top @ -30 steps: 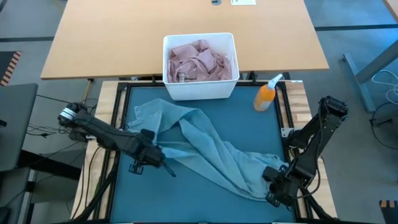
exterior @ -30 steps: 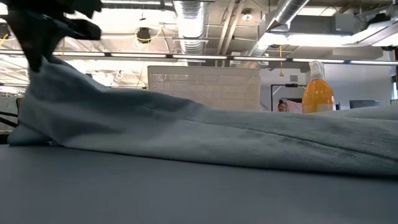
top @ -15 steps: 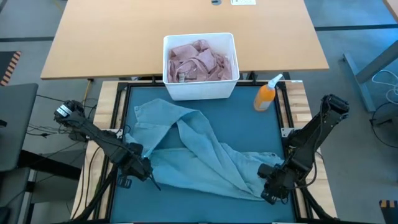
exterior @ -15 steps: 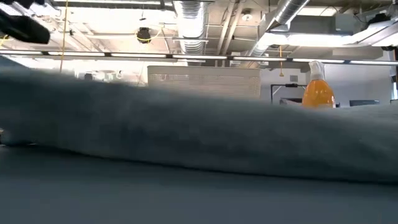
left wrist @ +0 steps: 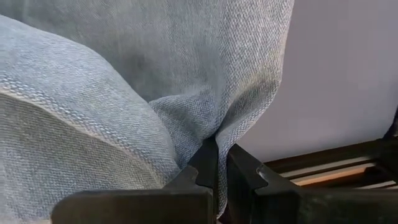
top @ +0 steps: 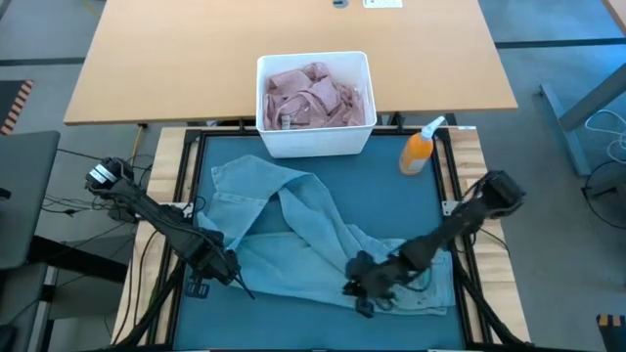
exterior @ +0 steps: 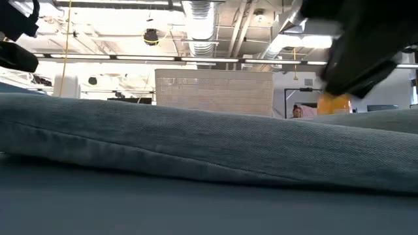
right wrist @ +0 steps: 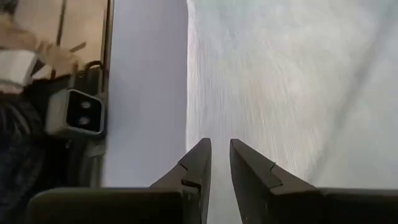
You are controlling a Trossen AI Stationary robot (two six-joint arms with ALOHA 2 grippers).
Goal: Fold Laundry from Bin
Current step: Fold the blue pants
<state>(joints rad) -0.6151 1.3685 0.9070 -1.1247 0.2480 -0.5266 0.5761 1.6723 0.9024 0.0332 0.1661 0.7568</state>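
Note:
Light blue jeans lie spread slantwise on the teal mat. My left gripper is shut on their near left part, also seen in the left wrist view. My right gripper hangs over the jeans' near right stretch. Its fingers stand a narrow gap apart with nothing between them, above the jeans' edge. The white bin stands beyond the mat's far edge with pink laundry in it. My left gripper pinches a fold of the denim between its two fingers, at the jeans' near left edge. The fingers slant steeply down from the table's left. The cloth bunches up from the pinch and the rest lies on the mat. Whether my right gripper touches the jeans I cannot tell.
An orange spray bottle stands at the mat's far right corner. A wooden table runs behind the bin. Bare mat shows along the near edge and at the far right.
My left gripper has gone down and toward the table's near left corner, still shut, drawing the jeans' left part out flatter. My right gripper has swept from the near right corner toward the table's left, over the jeans, and has turned; the jeans' right end lies flat.

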